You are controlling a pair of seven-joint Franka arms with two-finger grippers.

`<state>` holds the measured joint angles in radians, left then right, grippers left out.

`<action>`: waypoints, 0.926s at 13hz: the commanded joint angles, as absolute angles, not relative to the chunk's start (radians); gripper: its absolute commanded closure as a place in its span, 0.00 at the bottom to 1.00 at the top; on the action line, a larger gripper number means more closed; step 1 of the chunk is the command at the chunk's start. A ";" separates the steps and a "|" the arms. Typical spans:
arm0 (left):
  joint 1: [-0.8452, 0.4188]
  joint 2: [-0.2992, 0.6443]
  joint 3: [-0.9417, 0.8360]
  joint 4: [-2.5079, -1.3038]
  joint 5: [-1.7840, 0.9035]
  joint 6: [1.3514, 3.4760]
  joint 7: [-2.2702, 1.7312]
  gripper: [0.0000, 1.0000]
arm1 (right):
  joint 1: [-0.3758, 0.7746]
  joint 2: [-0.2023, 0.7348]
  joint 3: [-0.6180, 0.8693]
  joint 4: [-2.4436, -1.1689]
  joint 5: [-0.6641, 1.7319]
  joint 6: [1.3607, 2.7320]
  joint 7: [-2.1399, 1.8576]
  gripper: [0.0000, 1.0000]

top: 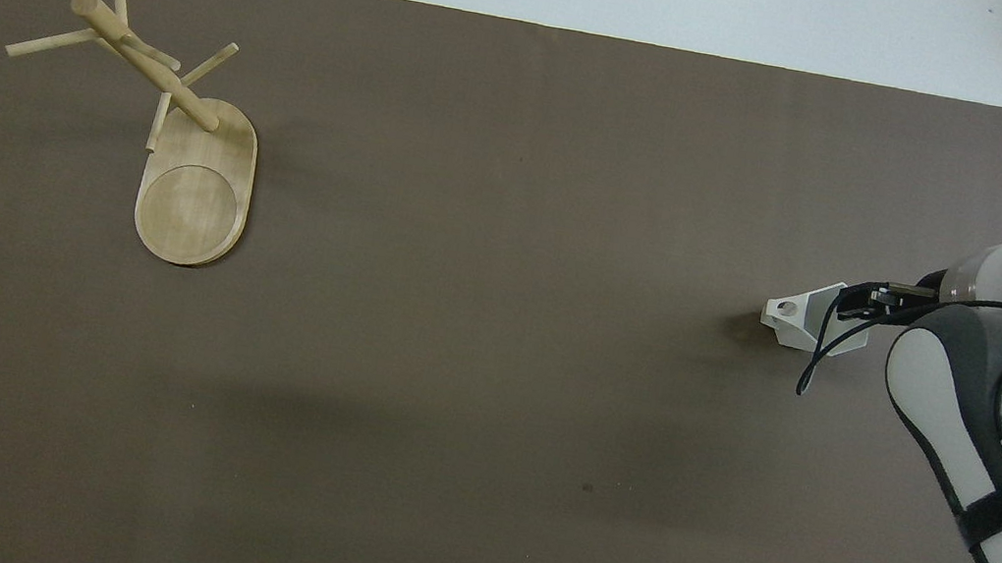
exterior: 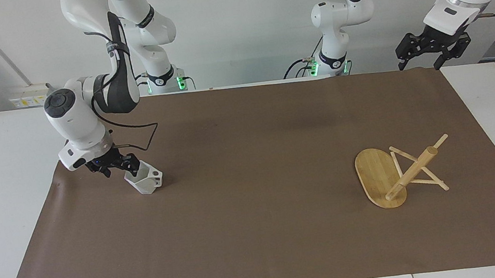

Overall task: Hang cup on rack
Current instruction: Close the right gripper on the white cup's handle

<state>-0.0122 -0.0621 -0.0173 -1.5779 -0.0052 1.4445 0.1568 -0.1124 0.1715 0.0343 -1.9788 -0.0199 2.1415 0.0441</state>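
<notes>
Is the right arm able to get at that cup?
Probably yes: the right pincer is already at the cup rim, with nothing between them. Whether it grips yet, I cannot tell.

Open brown mat point(exterior: 258, 231) spans between cup point(exterior: 146, 182) at nine o'clock and rack point(exterior: 394, 177) at three; nothing stands between.
</notes>
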 commanded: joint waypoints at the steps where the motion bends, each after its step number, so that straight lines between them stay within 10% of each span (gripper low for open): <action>1: -0.026 -0.097 -0.009 -1.628 -0.002 1.483 0.141 0.00 | -0.129 0.164 0.051 -2.000 -0.006 2.166 0.067 0.09; 6: -0.028 -0.100 -0.009 -1.632 -0.002 1.485 0.141 0.00 | -0.129 0.163 0.064 -2.008 -0.006 2.166 0.069 0.20; 12: -0.028 -0.100 -0.009 -1.634 -0.002 1.488 0.141 0.00 | -0.129 0.163 0.066 -2.006 -0.008 2.163 0.067 0.56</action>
<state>-0.0163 -0.0701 -0.0173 -1.5965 -0.0052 1.4605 0.1549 -0.1124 0.1715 0.0491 -1.9895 -0.0195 2.1415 0.0524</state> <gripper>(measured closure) 0.000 0.507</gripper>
